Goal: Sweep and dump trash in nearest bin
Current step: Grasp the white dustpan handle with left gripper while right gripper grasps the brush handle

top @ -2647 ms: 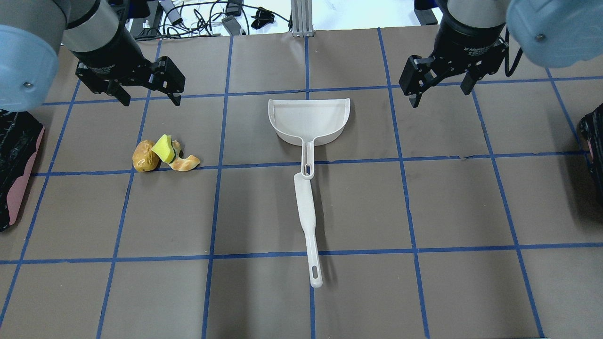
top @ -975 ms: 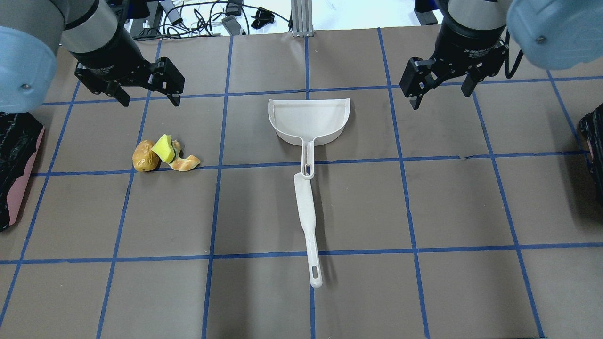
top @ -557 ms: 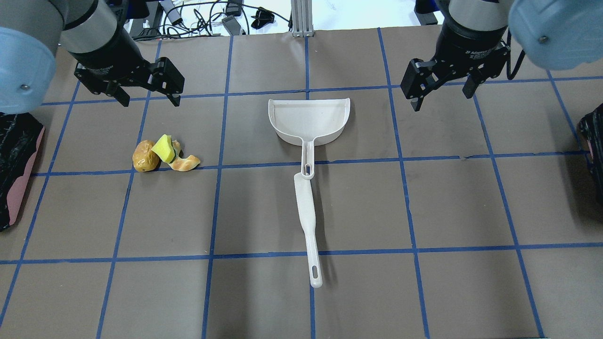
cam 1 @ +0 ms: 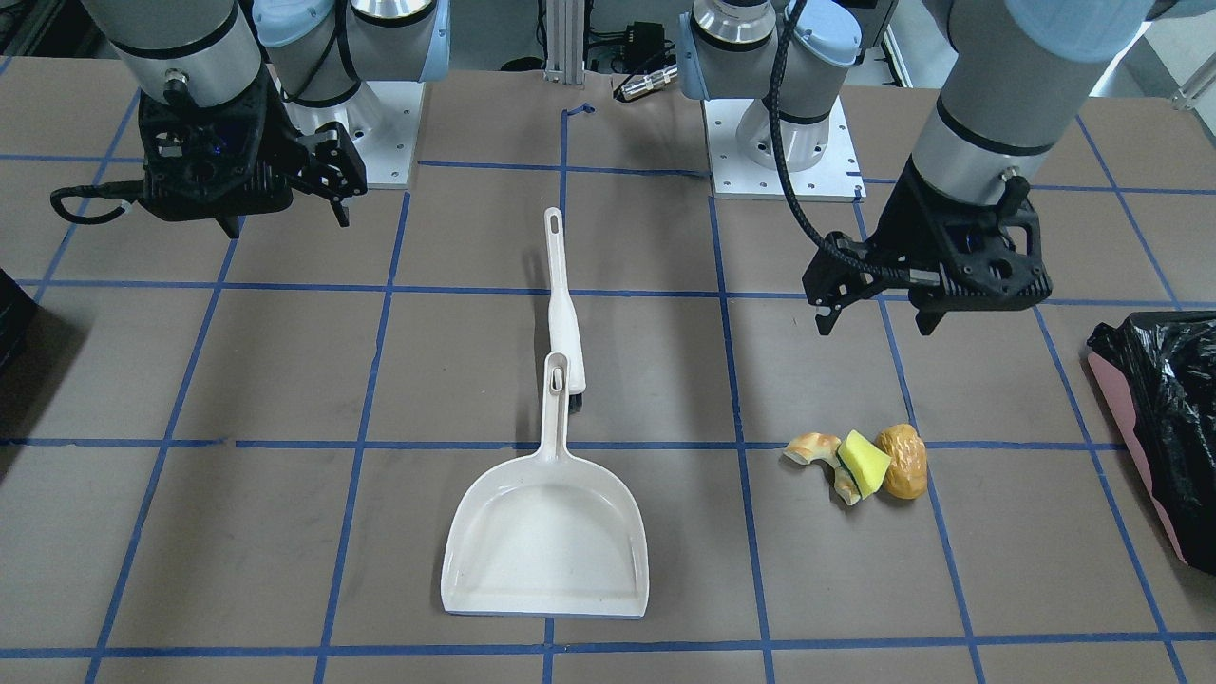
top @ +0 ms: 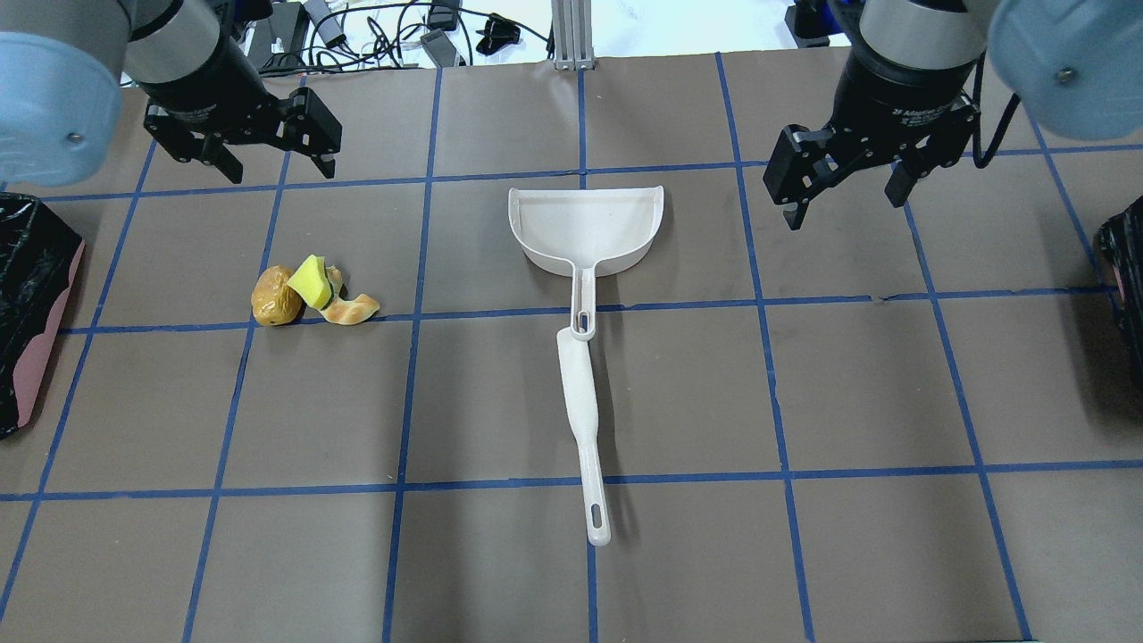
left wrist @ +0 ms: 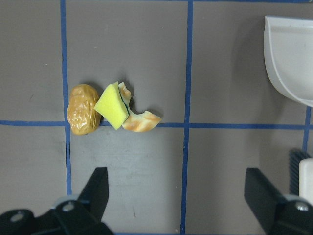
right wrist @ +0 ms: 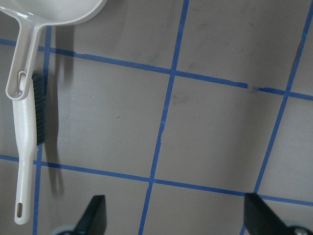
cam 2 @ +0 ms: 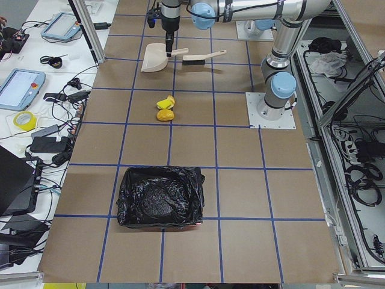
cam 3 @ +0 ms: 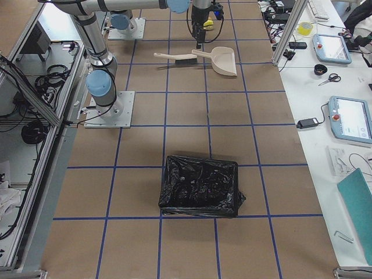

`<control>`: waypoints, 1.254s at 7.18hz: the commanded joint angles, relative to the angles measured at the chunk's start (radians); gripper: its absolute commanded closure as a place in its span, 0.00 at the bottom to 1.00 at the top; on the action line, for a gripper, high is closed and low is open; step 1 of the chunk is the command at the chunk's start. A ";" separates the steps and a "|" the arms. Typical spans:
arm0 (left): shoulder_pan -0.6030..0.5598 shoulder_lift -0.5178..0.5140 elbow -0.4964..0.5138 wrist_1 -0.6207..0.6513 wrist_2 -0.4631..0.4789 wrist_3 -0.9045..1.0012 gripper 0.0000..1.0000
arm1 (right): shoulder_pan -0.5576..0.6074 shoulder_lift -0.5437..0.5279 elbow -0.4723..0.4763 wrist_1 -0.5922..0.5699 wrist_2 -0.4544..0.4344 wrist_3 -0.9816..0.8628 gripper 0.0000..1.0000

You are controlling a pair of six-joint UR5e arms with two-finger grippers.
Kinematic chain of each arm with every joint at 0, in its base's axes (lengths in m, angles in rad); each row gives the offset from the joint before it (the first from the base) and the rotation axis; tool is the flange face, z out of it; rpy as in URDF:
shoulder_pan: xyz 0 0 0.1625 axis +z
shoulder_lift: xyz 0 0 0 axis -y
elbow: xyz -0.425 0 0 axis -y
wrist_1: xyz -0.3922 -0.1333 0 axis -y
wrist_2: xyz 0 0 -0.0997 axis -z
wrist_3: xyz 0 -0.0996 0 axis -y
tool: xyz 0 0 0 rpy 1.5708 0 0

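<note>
1. Left gripper (top: 281, 168) is hovering empty, jaws spread, on the trash (top: 312, 296) side of the dustpan (top: 585, 223).
2. Right gripper (top: 844, 205) is hanging likewise agape across the dustpan, probably readying to grasp.
3. Trash is lying unswept between dustpan and bin (top: 40, 350).
4. Brush (top: 580, 402) is touching the dustpan's handle.

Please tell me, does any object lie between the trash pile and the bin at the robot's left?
Nothing visible does. The path from the trash to the bin holds no object; the dustpan and the brush lie on the pile's other side.
</note>
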 commanded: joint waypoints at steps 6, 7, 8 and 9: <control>-0.282 -0.330 0.231 0.130 -0.024 -0.245 0.00 | 0.304 -0.115 0.181 0.037 0.083 0.326 0.00; -0.324 -0.364 0.231 0.132 -0.022 -0.248 0.00 | 0.354 -0.111 0.237 -0.003 0.085 0.377 0.00; -0.351 -0.391 0.229 0.135 -0.025 -0.240 0.00 | 0.410 -0.105 0.327 -0.143 0.091 0.412 0.00; -0.370 -0.411 0.228 0.135 -0.049 -0.245 0.00 | 0.441 -0.080 0.409 -0.289 0.088 0.481 0.00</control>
